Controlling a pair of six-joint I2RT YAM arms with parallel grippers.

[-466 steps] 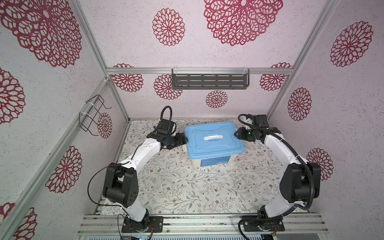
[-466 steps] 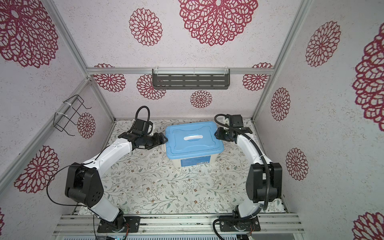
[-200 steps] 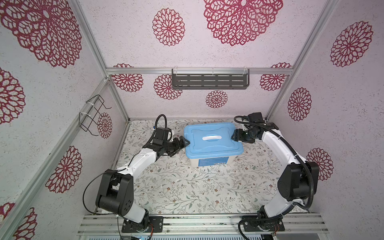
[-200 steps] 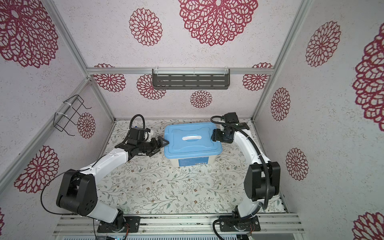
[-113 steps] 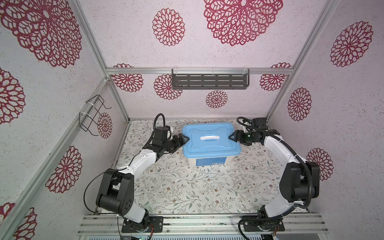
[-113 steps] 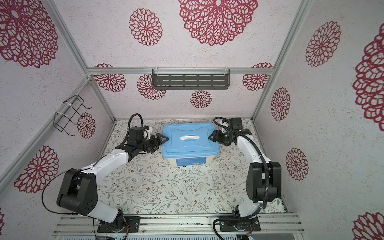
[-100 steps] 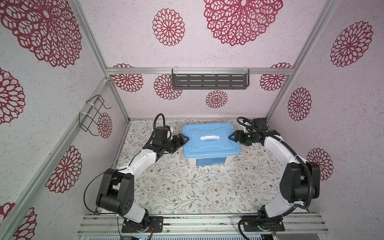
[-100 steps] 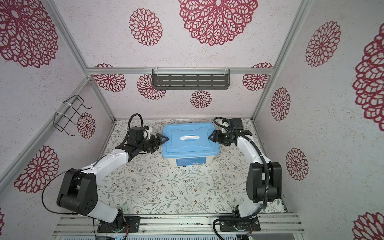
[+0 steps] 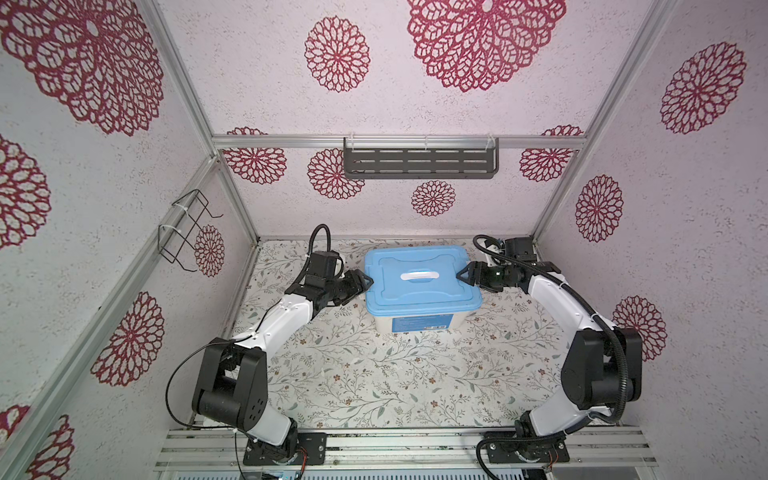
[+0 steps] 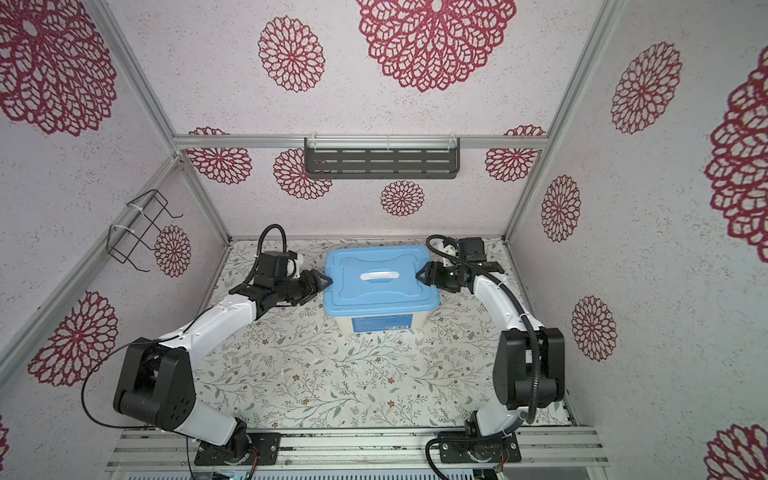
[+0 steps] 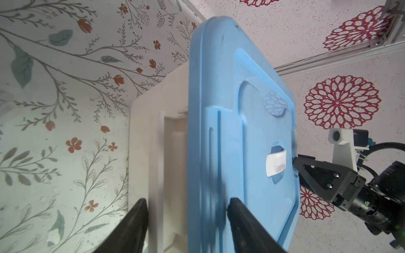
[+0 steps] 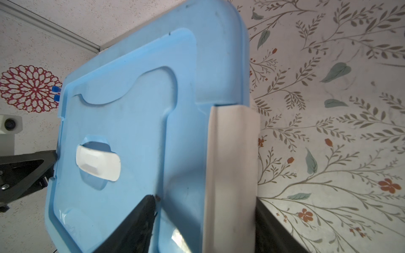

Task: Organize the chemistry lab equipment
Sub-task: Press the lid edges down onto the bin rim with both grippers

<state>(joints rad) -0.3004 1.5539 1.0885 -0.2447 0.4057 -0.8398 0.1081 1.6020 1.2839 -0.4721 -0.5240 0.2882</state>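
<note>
The chemistry lab equipment is out of view in every frame. A white tub (image 9: pixel 415 324) (image 10: pixel 382 322) with a flat blue lid (image 9: pixel 419 291) (image 10: pixel 378 291) stands at the back middle of the table. My left gripper (image 9: pixel 365 281) (image 10: pixel 326 281) (image 11: pixel 187 200) is closing over its left edge, one finger on the lid (image 11: pixel 230 109) and one against the white wall (image 11: pixel 144 131). My right gripper (image 9: pixel 461 277) (image 10: pixel 419 276) (image 12: pixel 203 197) is part open over the right edge, with the lid (image 12: pixel 131 109) and a white side latch (image 12: pixel 232 153) between its fingers.
A dark slotted shelf (image 9: pixel 419 162) hangs on the back wall and a wire basket (image 9: pixel 187 232) on the left wall. The floral table (image 9: pixel 374 374) stretches in front of the tub. Both arm bases (image 9: pixel 282 449) stand on the front rail.
My left gripper has narrowed its jaws over the tub's left edge. The tub has shifted a little to the left. My right gripper has opened wider at the right edge.
</note>
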